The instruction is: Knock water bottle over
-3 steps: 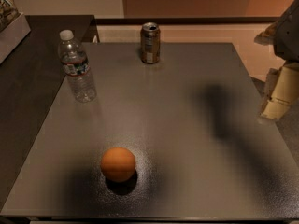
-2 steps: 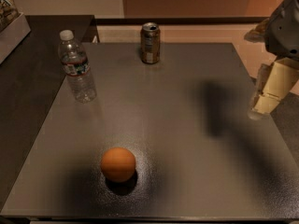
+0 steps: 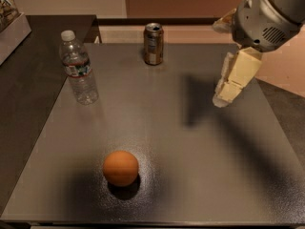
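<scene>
A: Listing stock: water bottle [image 3: 78,69], upright, far left of the table [image 3: 214,185]; can [image 3: 153,43], far middle; orange [image 3: 120,167], near middle.
B: Gripper [image 3: 224,97]: hangs over the right side, well apart from the bottle. Claw state: open.
A: Method?
B: Judged best: cross left on the near side of the can, then push the bottle sideways high up, near its cap.

The water bottle [image 3: 78,70] stands upright near the left edge of the table [image 3: 200,185], its white cap on top. The hand [image 3: 223,98] hangs over the table's right side, angled down and leftward, well apart from the bottle. A can [image 3: 153,44] stands upright at the far edge, and an orange ball [image 3: 120,168] rests near the front.
</scene>
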`<state>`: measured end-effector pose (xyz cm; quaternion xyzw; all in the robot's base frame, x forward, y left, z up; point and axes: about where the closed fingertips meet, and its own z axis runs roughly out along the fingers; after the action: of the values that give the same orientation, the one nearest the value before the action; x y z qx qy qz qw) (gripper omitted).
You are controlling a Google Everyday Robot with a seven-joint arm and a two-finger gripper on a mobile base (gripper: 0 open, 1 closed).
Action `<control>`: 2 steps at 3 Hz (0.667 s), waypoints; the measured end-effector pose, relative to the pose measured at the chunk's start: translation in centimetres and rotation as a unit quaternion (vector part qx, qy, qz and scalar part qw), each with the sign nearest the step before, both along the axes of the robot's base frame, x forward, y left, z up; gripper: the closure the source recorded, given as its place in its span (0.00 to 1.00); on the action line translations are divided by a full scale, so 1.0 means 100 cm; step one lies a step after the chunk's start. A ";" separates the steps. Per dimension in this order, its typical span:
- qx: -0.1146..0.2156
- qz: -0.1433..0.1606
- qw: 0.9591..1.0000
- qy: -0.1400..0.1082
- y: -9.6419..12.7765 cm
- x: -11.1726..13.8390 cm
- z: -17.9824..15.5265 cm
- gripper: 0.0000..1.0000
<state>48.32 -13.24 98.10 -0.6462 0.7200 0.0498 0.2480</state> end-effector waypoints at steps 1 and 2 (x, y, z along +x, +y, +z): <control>0.032 0.024 0.999 -0.009 0.041 0.020 -0.002 0.00; 0.060 0.041 0.997 -0.004 0.082 0.041 -0.008 0.00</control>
<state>52.41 -5.01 97.27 -0.6594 0.6877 0.0999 0.2868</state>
